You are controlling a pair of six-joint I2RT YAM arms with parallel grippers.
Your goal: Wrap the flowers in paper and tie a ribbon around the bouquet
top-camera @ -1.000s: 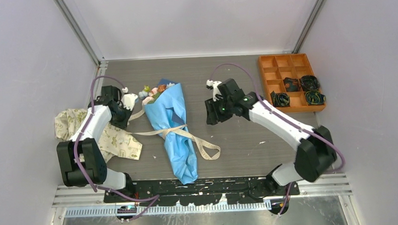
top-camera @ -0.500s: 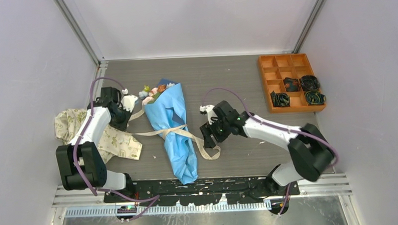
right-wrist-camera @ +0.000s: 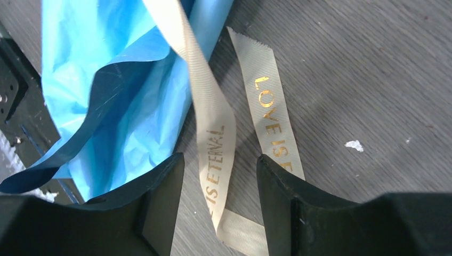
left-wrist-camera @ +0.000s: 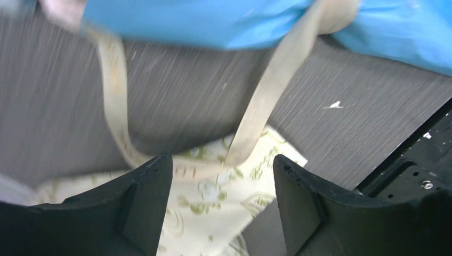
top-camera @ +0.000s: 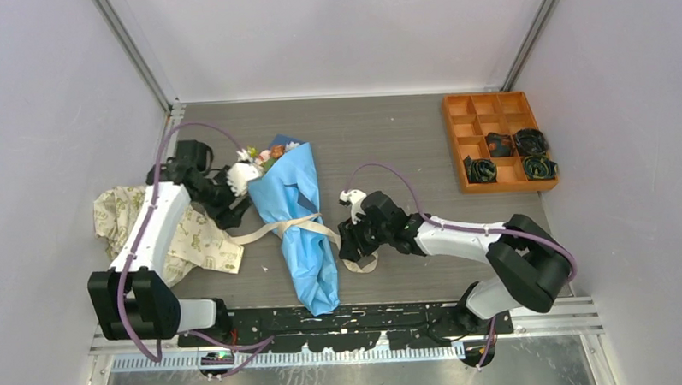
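The bouquet (top-camera: pixel 297 213) lies on the table, a light blue paper (top-camera: pixel 288 187) cone with the flowers (top-camera: pixel 263 157) at its far, wide end. The beige ribbon (top-camera: pixel 302 221) crosses the cone's middle; its right part loops on the table (top-camera: pixel 361 262). My left gripper (top-camera: pixel 238 215) hovers open just left of the cone, above the ribbon (left-wrist-camera: pixel 256 122) and the cloth. My right gripper (top-camera: pixel 348 244) is low beside the cone's right edge, open, with a strand of ribbon (right-wrist-camera: pixel 216 144) with gold lettering lying between its fingers (right-wrist-camera: pixel 160 202). The paper (right-wrist-camera: pixel 101 80) sits to the left in that view.
A cream cloth with green print (top-camera: pixel 172 237) lies left of the bouquet, under the left arm. An orange compartment tray (top-camera: pixel 470 119) with small dark coils (top-camera: pixel 516 156) stands at the back right. The black rail (top-camera: pixel 342 317) runs along the near edge.
The left gripper opened, let the ribbon's left end drop, and shifted right toward the cone. The right arm came down and nearer, over the ribbon loop right of the cone.
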